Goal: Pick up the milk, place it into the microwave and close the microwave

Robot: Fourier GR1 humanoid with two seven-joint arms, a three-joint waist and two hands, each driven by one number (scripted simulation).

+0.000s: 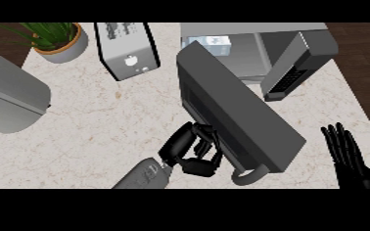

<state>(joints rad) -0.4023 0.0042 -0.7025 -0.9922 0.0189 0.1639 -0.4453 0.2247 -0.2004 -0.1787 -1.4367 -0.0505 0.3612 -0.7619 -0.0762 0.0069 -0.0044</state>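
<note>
The open microwave door hides most of the milk carton inside and part of the left hand. The right hand is cut off at the lower edge; a potted plant is cropped at top.

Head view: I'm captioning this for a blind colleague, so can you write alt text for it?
The robot's left hand presses against the outer face of the half-open microwave door, and the milk carton stands inside the microwave. The right hand rests open at the right edge. A potted plant and a toaster stand at the back of the counter.
</note>
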